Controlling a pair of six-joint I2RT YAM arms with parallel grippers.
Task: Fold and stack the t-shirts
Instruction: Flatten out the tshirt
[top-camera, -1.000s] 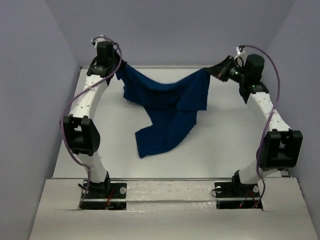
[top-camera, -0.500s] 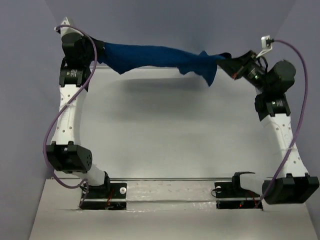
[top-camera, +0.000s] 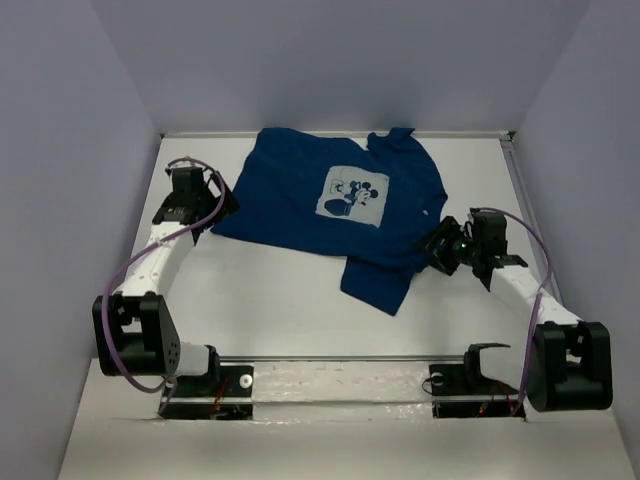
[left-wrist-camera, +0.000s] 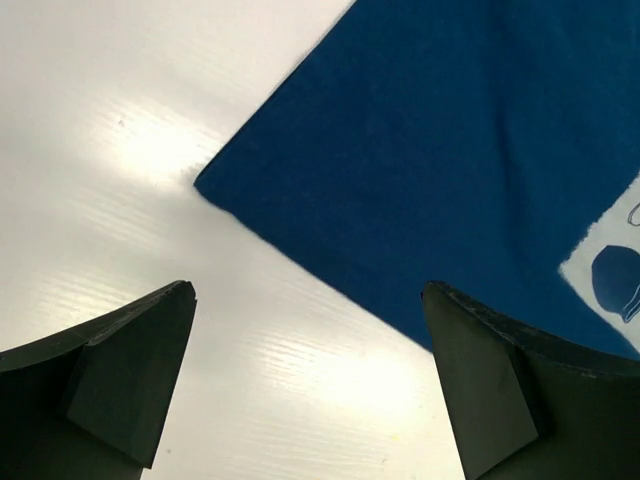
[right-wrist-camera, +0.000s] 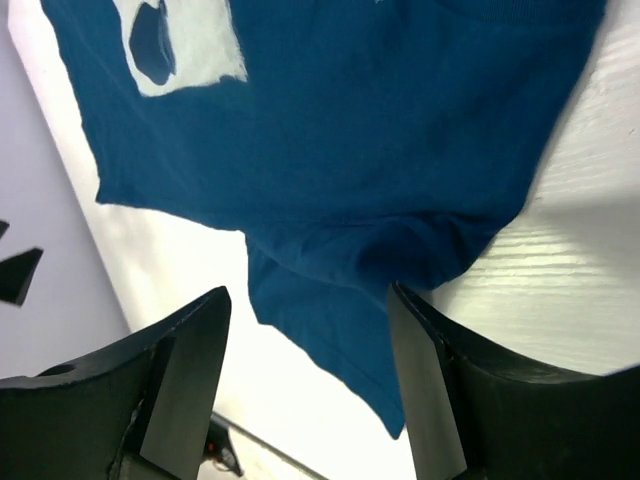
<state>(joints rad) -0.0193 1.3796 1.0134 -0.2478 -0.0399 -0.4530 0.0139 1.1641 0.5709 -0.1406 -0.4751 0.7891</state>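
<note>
1. The shirt (top-camera: 300, 190) lies spread on the far half of the table (top-camera: 260, 300). Its print (top-camera: 354, 196) faces up and its body is mostly flat.
2. The left hand (left-wrist-camera: 308, 290) is open and holds nothing. It is moving well above the table, just beside the shirt's near-left corner. In the wrist view, bare table shows between its fingers and the corner lies just ahead, apart from them.
3. The right hand (right-wrist-camera: 307, 290) is also open, at the shirt's right edge. Blue cloth shows between its spread fingers, but neither finger pinches it.
4. A flap (top-camera: 378, 285) of cloth juts toward the near edge beside the right hand, and the cloth is rumpled where it joins the body. It may be a sleeve or a turned-over part of the hem; the views do not settle which.
5. The step in hand appears to be the laying-out, and it looks about done. No fold has been made and nothing is stacked, so most of the task is still to do.
6. The next move probably calls for straightening that flap first. Each hand would then need to close on a point along one edge and carry it across the body. The cloth is thin and lies flat on a smooth table, so the fingers must get under the edge cleanly and lift together.
</note>
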